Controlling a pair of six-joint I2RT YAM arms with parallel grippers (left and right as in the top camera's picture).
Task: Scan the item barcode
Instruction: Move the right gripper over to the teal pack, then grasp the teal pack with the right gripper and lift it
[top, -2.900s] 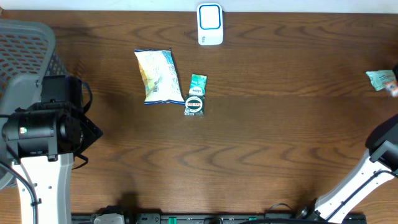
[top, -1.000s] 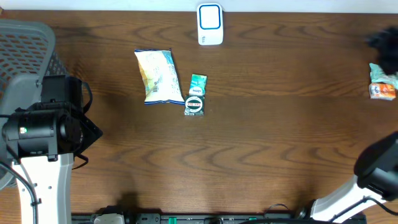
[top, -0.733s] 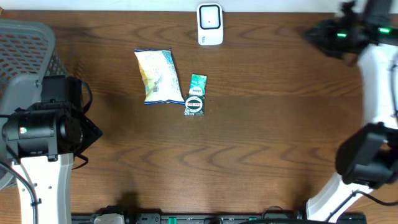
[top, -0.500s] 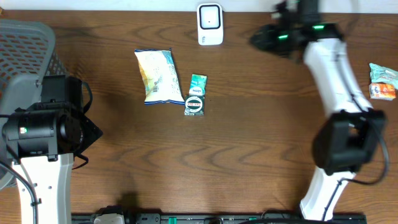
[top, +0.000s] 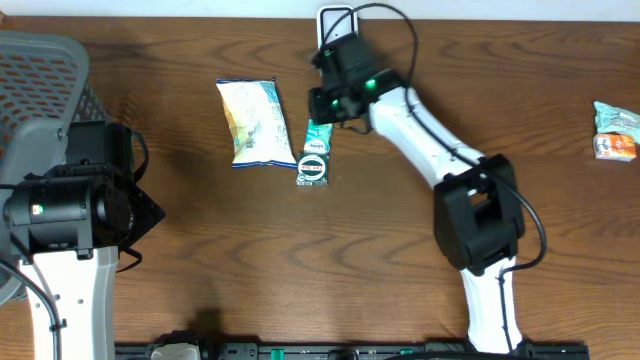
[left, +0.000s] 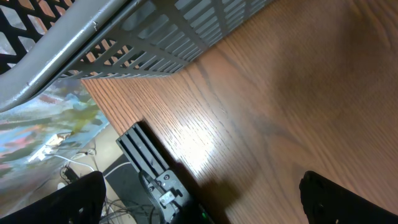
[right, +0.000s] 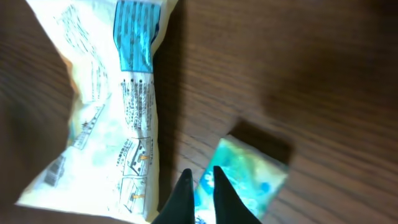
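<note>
Pointing at green packet (right: 252, 169): right hand (right: 201, 175)

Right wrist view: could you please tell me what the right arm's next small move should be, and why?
Probably open the right end effector and straddle the green packet: its jaws look shut at the packet's edge beside the chip bag, and the packet lies flat, apparently ungripped.

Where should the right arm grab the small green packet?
Probably the far, teal end of the green packet, top-down, pinching across its narrow width. It lies flat, and the chip bag crowds its near-left corner; the far end has room either side.
</note>
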